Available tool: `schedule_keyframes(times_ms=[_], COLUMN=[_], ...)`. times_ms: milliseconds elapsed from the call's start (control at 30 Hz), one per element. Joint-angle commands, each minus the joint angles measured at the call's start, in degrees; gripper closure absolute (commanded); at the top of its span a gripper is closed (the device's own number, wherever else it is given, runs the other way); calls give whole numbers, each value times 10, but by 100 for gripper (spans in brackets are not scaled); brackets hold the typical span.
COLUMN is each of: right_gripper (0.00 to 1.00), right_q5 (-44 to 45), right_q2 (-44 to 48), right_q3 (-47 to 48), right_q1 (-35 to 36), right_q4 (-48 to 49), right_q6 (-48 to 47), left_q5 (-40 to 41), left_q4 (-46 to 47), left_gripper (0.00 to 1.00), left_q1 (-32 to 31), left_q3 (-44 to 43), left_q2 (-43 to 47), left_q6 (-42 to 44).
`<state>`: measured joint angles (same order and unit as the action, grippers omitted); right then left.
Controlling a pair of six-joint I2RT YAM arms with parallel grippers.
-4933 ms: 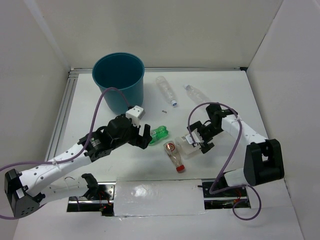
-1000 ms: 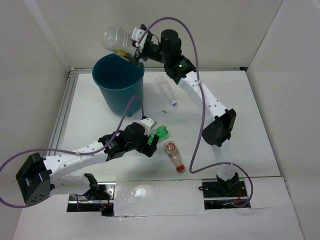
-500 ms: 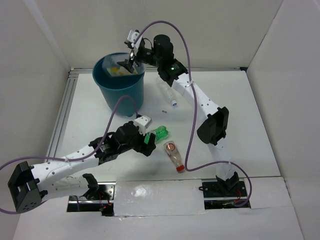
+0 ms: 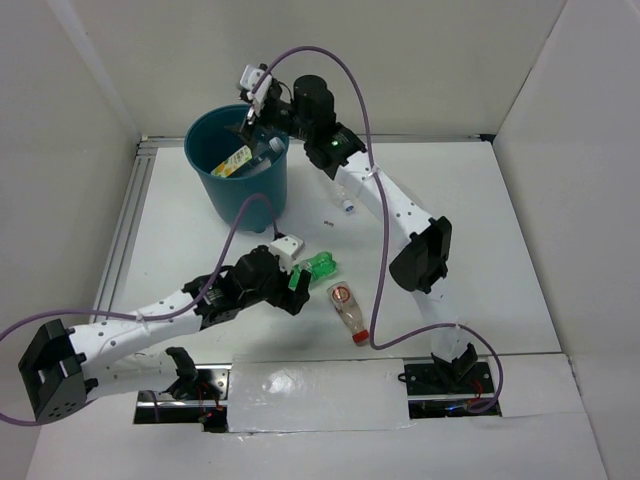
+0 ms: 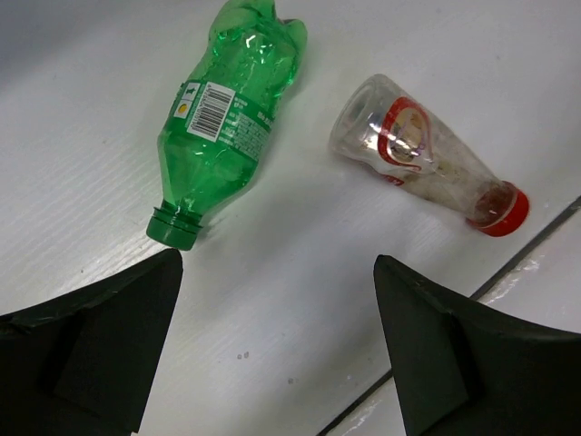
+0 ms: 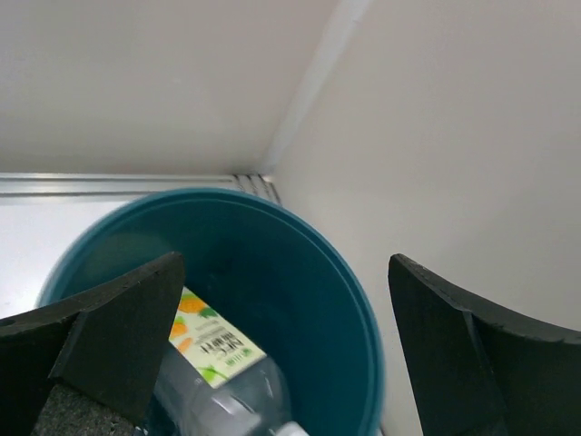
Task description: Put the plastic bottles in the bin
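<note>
The teal bin (image 4: 236, 198) stands at the back left. The wider bottle with the pale label (image 4: 233, 161) lies inside it, also seen in the right wrist view (image 6: 216, 368) within the bin's rim (image 6: 349, 282). My right gripper (image 4: 256, 113) is open and empty above the bin's far rim (image 6: 286, 268). My left gripper (image 4: 297, 284) is open and empty, just near of the green bottle (image 4: 320, 266), whose neck points at it (image 5: 227, 118). The left gripper's jaws (image 5: 277, 272) stand wide apart. The clear bottle with the red cap (image 4: 348, 312) lies to the right (image 5: 427, 162).
A slim clear bottle's cap end (image 4: 346, 205) shows under the right arm; the rest is hidden. A small dark speck (image 4: 327, 221) lies on the table. A metal rail (image 4: 130, 215) runs along the left edge. Walls close in the back and sides.
My right gripper has let go of the wider bottle, which has dropped into the bin. The right gripper has risen a lot. My left gripper has stayed open by the green bottle.
</note>
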<state>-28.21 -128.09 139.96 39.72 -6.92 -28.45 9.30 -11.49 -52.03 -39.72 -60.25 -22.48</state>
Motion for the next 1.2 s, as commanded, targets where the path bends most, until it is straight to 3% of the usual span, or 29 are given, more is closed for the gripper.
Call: schedule_keyframes(times_ms=[0, 33, 67, 100, 133, 167, 200, 300, 333, 500, 600, 700, 733, 767, 933, 1067, 1167], right_gripper=[0, 3, 57, 89, 100, 100, 100, 23, 2, 0, 0, 0, 0, 0, 0, 0, 0], right_q5=[116, 116, 70, 69, 58, 25, -24, -82, -89, -107, -100, -91, -85, -85, -104, -69, -69], right_q2=[59, 71, 119, 120, 140, 183, 206, 290, 308, 453, 498, 498, 488, 480, 448, 418, 371], right_q3=[25, 16, -16, -44, -78, -115, -149, -303, -376, -631, -681, -688, -673, -666, -639, -625, -591], right_q1=[-18, -52, -101, -102, -150, -175, -196, -270, -283, -342, -354, -387, -399, -420, -482, -500, -505], right_q4=[-15, -38, -115, -115, -133, -181, -206, -281, -300, -282, -267, -258, -253, -253, -204, -152, -181], right_q6=[28, 37, 61, 84, 95, 89, 59, 6, -10, -34, -7, 27, 50, 59, 112, 164, 118], left_q5=[3, -2, -17, -17, -17, -27, -38, -55, -60, -79, -91, -85, -80, -80, -68, -68, -79], left_q4=[34, 42, 42, 42, 48, 48, 48, 53, 53, 69, 62, 51, 51, 51, 28, -2, 1], left_gripper=[1, 1, 1, 1, 1, 1, 1, 1, 1, 1, 3, 23, 34, 56, 94, 94, 93], left_q1=[9, 17, 25, 25, 32, 43, 49, 72, 77, 91, 91, 86, 86, 86, 86, 86, 107], left_q3=[-12, -25, -36, -36, -46, -52, -58, -83, -92, -153, -183, -191, -191, -191, -212, -291, -374], left_q2=[-36, -50, -87, -87, -99, -111, -136, -178, -205, -292, -357, -385, -385, -385, -345, -274, -228], left_q6=[42, 53, 79, 91, 103, 114, 136, 161, 172, 206, 212, 219, 213, 212, 201, 191, 176])
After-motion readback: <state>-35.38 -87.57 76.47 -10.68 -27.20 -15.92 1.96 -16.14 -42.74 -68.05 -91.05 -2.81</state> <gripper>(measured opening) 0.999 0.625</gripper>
